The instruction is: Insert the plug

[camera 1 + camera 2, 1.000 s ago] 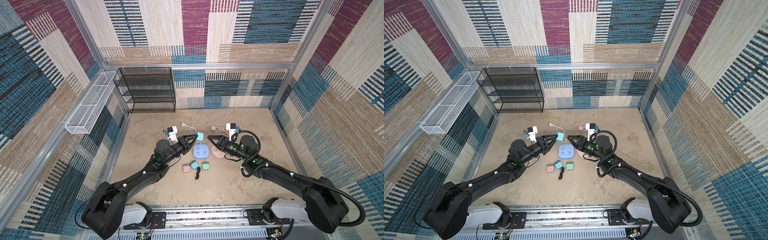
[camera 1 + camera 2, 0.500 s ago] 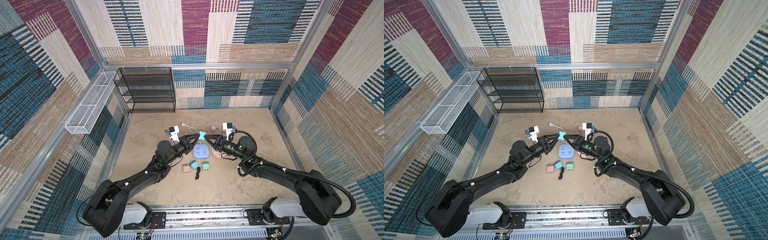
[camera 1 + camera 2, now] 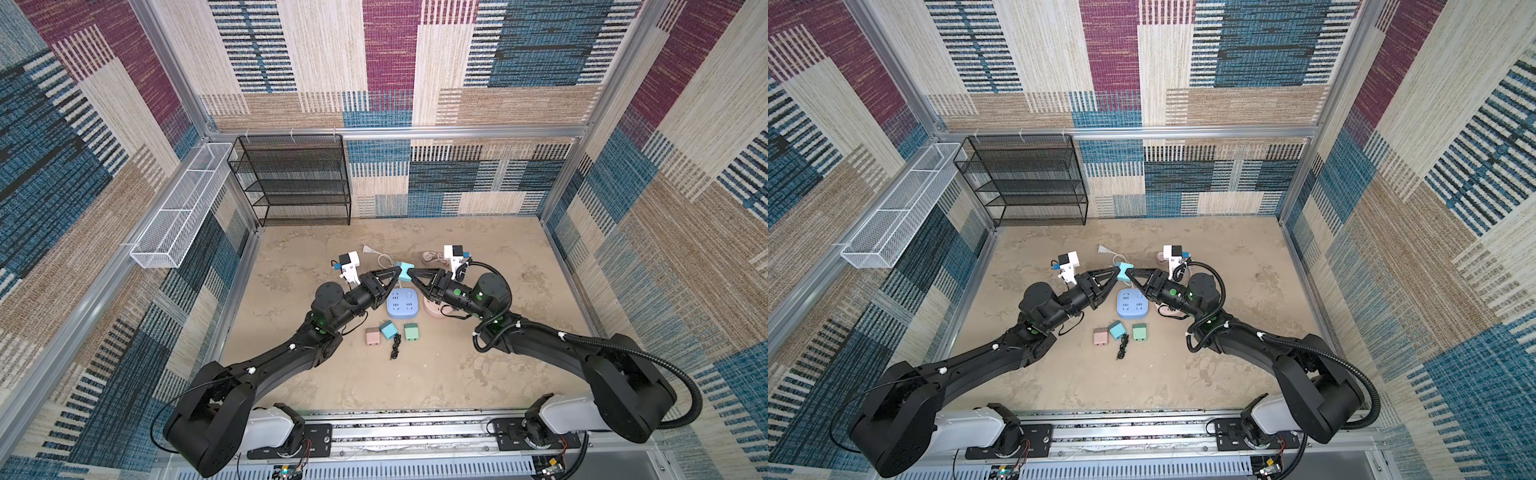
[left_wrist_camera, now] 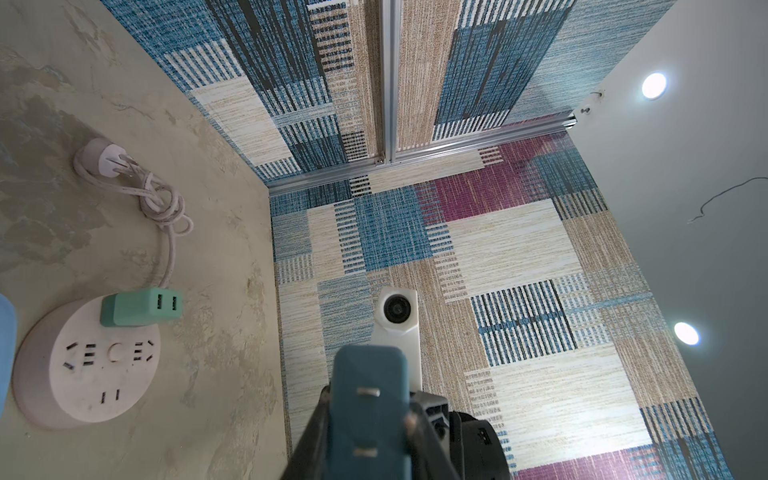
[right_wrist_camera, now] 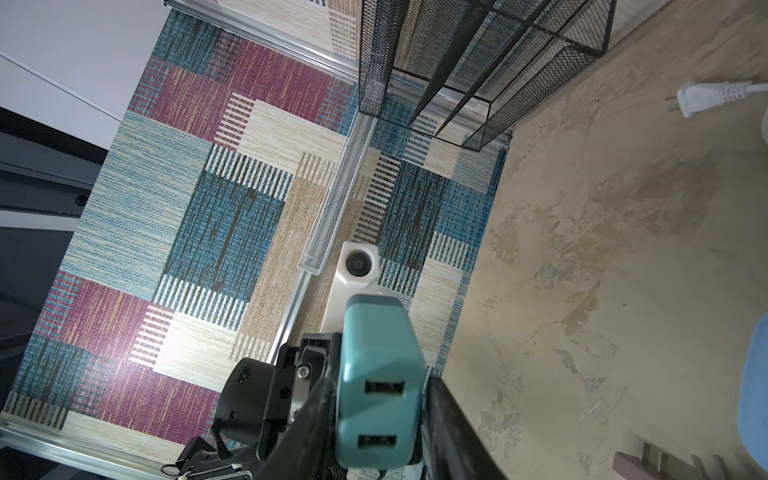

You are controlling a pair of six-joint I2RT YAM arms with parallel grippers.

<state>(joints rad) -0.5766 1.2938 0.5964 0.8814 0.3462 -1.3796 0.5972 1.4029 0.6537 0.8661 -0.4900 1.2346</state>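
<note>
Two tools met at the teal plug (image 3: 404, 266), held in the air above the blue socket block (image 3: 402, 304) on the bench (image 3: 457, 374). The right tool (image 3: 410, 273), apart a second before, had narrowed round it; whether it pinched yet could not be told. The left tool (image 3: 398, 273) stayed clamped on it. A handover seemed under way, with insertion not yet begun.

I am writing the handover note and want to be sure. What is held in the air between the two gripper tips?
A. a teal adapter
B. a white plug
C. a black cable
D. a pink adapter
A: in a top view the teal adapter is up between the tips of the left gripper and the right gripper, above the blue power strip; the right wrist view shows its two USB ports.
</note>
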